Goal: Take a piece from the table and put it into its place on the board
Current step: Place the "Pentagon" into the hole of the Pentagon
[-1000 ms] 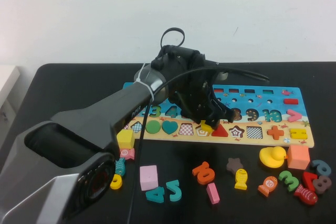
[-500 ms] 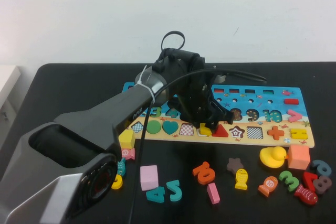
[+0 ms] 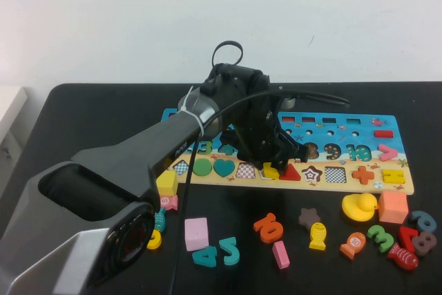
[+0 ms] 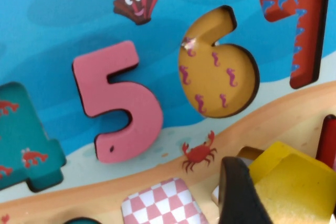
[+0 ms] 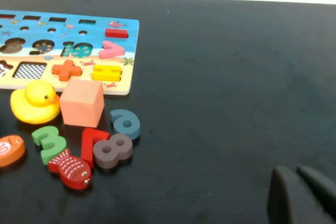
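My left gripper (image 3: 271, 164) is low over the sandy strip of the board (image 3: 349, 137), shut on the small yellow pentagon piece (image 3: 271, 170). In the left wrist view the piece (image 4: 291, 187) sits tilted against one dark finger (image 4: 239, 192), partly over an open slot, below the yellow 6 and beside the pink checkered slot; I cannot tell whether it is seated. The board (image 4: 131, 19) fills that view. My right gripper (image 5: 302, 195) is shut and empty over the bare black table (image 5: 220, 77), away from the board's right end (image 5: 52, 30); the high view does not show it.
Loose pieces lie in front of the board: yellow cube (image 3: 166, 183), pink cube (image 3: 196, 233), orange 10 (image 3: 268, 226), yellow duck (image 3: 359, 206), orange cube (image 3: 391, 206), and several numbers and fish. The left arm spans the table's left half.
My left gripper has sunk slightly with the yellow piece, closer onto the board's slot strip. The loose pieces have not moved.
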Action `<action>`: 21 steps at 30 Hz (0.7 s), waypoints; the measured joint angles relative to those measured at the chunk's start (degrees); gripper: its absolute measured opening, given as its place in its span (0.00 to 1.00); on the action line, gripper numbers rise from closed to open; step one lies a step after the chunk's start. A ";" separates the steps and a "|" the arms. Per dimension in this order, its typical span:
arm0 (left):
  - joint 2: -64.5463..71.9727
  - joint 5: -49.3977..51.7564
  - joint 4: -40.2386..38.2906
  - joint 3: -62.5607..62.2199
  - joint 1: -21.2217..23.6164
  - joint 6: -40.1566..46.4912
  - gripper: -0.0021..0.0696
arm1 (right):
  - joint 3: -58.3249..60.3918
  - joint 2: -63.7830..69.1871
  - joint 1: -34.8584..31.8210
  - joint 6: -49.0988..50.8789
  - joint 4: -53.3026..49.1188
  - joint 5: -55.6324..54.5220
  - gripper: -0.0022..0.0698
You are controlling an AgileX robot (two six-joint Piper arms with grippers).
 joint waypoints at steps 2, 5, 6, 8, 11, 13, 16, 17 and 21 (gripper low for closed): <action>0.00 0.02 0.00 -0.11 0.00 -0.10 0.47 | 0.00 0.00 0.00 0.00 0.00 0.00 0.06; 0.00 0.11 0.33 -0.11 0.00 -0.55 0.47 | 0.00 0.00 0.00 0.00 0.00 0.00 0.06; 0.00 0.14 0.44 -0.11 0.00 -1.08 0.47 | 0.00 0.00 0.00 0.00 0.00 0.00 0.06; 0.00 0.23 0.54 -0.11 0.00 -1.61 0.47 | 0.00 0.00 0.00 0.00 0.00 0.00 0.06; 0.00 0.26 0.62 -0.11 0.00 -1.73 0.47 | 0.00 0.00 0.00 0.00 0.00 0.00 0.06; 0.00 0.36 0.62 -0.11 0.00 -1.73 0.47 | 0.00 0.00 0.00 0.00 0.00 0.00 0.06; 0.00 0.36 1.27 -0.11 0.00 -1.73 0.47 | 0.00 0.00 0.00 0.00 0.00 0.00 0.06; 0.00 0.39 1.54 -0.11 0.00 -1.59 0.47 | 0.00 0.00 0.00 0.00 0.00 0.00 0.06; 0.00 0.85 3.03 -0.11 0.00 -1.13 0.47 | 0.00 0.00 0.00 0.00 0.00 0.00 0.06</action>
